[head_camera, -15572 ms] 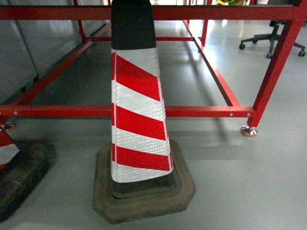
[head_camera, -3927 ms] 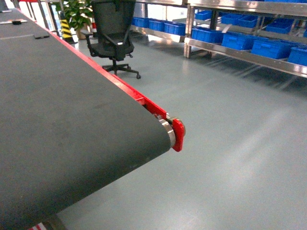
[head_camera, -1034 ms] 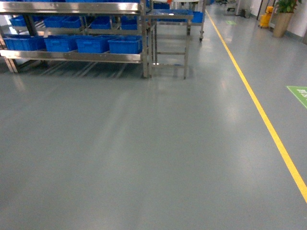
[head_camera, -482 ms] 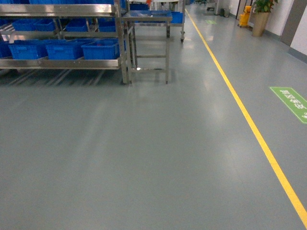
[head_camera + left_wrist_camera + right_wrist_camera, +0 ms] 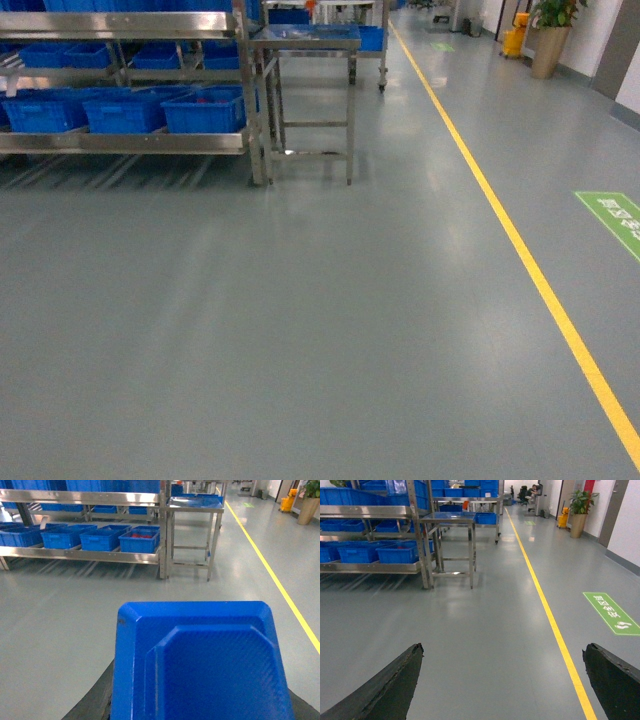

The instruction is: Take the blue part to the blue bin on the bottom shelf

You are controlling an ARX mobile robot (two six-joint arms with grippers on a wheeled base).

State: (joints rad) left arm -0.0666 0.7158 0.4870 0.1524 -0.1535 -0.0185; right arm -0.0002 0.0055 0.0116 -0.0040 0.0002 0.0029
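Carrying the blue part [image 5: 200, 665] in the closed left hand [image 5: 200, 707] toward the bottom shelf [image 5: 130, 142], well apart ahead-left. Right hand [image 5: 502, 680] gapes wide, empty. Next: drive closer, then pick a blue bin [image 5: 205, 110].

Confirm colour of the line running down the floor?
Yellow. The floor line shows best in the head view, right of the steel rack.

Head camera: slants down over grey floor [image 5: 300, 330], rack [image 5: 130, 140] far upper left. Left wrist camera: low, facing that rack, a blue part [image 5: 200, 665] close against the lens. Right wrist camera: low, level, forward. All three share the yellow line [image 5: 547, 610] and steel bench [image 5: 451, 517].
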